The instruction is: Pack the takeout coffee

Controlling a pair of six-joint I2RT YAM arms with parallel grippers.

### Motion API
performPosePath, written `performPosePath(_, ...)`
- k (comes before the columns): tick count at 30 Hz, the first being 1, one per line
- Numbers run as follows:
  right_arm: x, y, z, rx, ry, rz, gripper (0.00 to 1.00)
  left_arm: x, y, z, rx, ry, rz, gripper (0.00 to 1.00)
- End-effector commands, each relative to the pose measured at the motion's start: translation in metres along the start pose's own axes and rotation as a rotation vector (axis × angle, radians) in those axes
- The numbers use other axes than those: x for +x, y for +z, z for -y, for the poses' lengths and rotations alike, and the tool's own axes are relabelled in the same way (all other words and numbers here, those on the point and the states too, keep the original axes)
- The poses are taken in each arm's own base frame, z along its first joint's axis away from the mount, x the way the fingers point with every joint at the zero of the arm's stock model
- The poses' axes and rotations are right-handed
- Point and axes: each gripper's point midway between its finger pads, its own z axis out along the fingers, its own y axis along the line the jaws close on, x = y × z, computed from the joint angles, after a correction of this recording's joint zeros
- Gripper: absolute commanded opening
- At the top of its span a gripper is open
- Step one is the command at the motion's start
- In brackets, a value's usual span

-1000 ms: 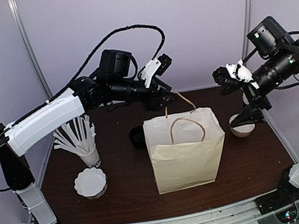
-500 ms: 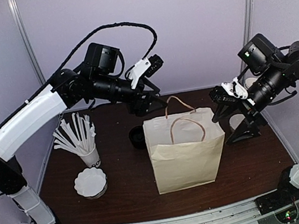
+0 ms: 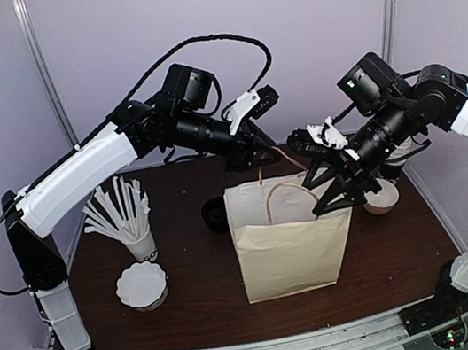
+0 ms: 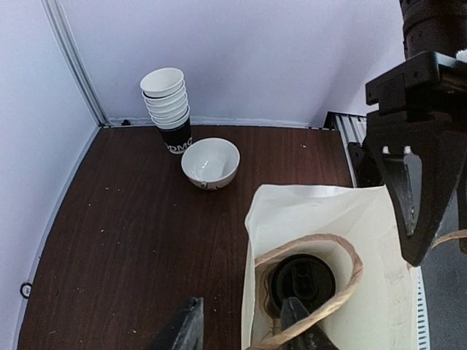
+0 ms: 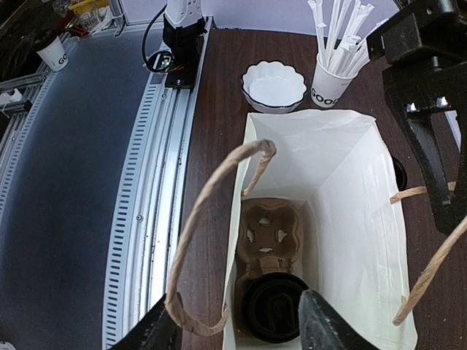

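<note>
The coffee (image 5: 271, 313) sits in a cardboard carrier (image 5: 268, 232) at the bottom of the paper bag (image 3: 287, 247) on the desk (image 3: 200, 293). The left hand (image 4: 243, 305) and right hand (image 5: 244, 310) hover over its mouth, both spread.

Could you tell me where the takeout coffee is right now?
Seen from the right wrist, the takeout coffee stands inside the paper bag at mid-table, seated in the cardboard cup carrier on its floor.

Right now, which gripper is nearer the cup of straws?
Left. The left gripper hangs at the back rim of the paper bag; the right gripper is at the bag's right rim, farther from the cup of straws, which stands left of the bag.
</note>
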Motion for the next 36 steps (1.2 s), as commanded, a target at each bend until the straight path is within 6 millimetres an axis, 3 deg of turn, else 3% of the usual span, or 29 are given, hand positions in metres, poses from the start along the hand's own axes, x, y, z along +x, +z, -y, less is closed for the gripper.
performPosePath(1,-0.014,-0.002,0.006,0.031,-0.018,0.024,0.5,-0.024,-0.007,0.004,0.035,0.046,0.072,0.36)
performPosePath(6,-0.018,-0.002,0.021,0.089,-0.018,0.01,0.03,-0.027,-0.004,0.003,0.038,0.059,0.089,0.19)
performPosePath(7,-0.018,-0.003,0.026,0.112,-0.017,0.0,0.0,-0.028,-0.003,0.002,0.035,0.059,0.089,0.13)
performPosePath(8,-0.018,-0.004,0.03,0.135,-0.019,-0.007,0.0,-0.029,-0.002,-0.001,0.029,0.062,0.092,0.04)
performPosePath(9,-0.018,-0.006,0.034,0.156,-0.022,-0.014,0.0,-0.031,-0.001,-0.005,0.013,0.062,0.093,0.0)
performPosePath(21,-0.004,-0.024,0.089,0.362,0.009,-0.041,0.0,-0.043,0.008,-0.05,-0.132,0.074,0.124,0.0)
performPosePath(27,-0.006,-0.03,0.091,0.375,0.02,-0.036,0.0,-0.045,0.006,-0.052,-0.139,0.079,0.138,0.0)
performPosePath(36,-0.016,-0.039,0.087,0.367,0.02,-0.022,0.0,-0.065,-0.007,-0.047,-0.133,0.098,0.2,0.0)
